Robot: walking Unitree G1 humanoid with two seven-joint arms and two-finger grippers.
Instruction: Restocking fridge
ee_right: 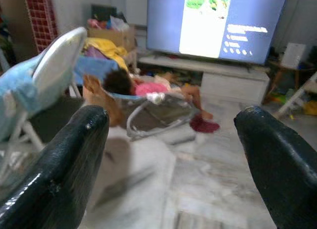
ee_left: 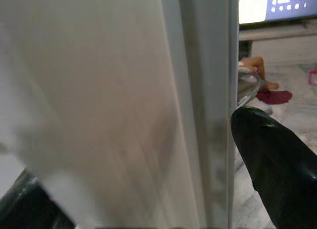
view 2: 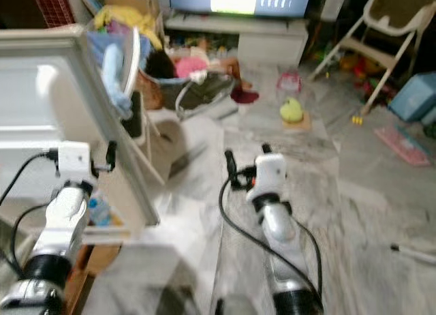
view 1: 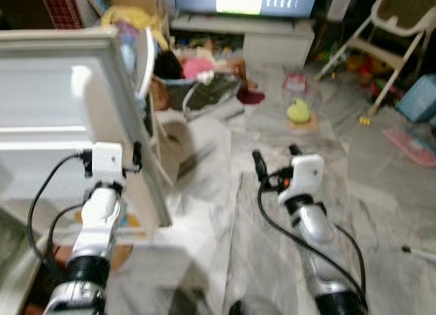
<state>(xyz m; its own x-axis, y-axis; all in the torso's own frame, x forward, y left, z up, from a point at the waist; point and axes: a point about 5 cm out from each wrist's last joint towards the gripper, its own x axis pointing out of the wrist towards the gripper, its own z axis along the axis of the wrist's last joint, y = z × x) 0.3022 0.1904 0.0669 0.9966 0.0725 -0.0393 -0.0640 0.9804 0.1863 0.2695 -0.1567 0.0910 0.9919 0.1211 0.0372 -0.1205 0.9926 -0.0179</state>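
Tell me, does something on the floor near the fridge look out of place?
Yes. Toys lie scattered on the floor, such as a yellow-green toy and a pink mat. The left gripper is at the fridge door.

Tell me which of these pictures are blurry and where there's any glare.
Both eye views are softly motion-blurred throughout; the TV screen glares white at the top. The left wrist view is smeared across the white fridge door. The right wrist view shows the room fairly clearly, its near black fingers soft.
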